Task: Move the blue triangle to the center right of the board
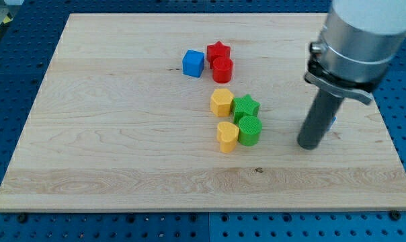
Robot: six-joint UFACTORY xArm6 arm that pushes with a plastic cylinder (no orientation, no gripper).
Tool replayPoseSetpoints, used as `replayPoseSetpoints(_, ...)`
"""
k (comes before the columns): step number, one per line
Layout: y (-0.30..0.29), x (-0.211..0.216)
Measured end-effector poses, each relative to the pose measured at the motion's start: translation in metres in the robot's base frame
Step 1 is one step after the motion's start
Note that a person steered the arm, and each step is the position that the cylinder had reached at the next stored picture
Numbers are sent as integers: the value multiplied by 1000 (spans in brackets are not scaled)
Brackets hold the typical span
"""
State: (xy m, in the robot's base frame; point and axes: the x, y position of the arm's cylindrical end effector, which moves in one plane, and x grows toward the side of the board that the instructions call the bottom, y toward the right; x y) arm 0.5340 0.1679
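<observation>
Jaws? Couldn't tell any state, since this arm just ended in a dark rod, with my tip down on the worktop at the view's right.

Only a sliver of a blue block peeked out from behind the rod, just above my tip, shape impossible to make out. Near the view's middle, the yellow heart, green cylinder, green star and a yellow block sat bunched together. Higher up were the blue cube, red star and red cylinder.
</observation>
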Motion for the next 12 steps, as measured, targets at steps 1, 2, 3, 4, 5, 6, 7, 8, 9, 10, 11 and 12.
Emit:
replayPoseSetpoints(1,27,14)
replayPoseSetpoints(2,35,13)
replayPoseSetpoints(3,28,-2)
replayPoseSetpoints(4,18,-30)
replayPoseSetpoints(5,7,-56)
replayPoseSetpoints(6,-2,-83)
replayPoseSetpoints(7,-3,-96)
replayPoseSetpoints(8,-24,-94)
replayPoseSetpoints(9,-62,-94)
replayPoseSetpoints(10,-87,-105)
replayPoseSetpoints(11,-70,-143)
replayPoseSetpoints(12,1,-153)
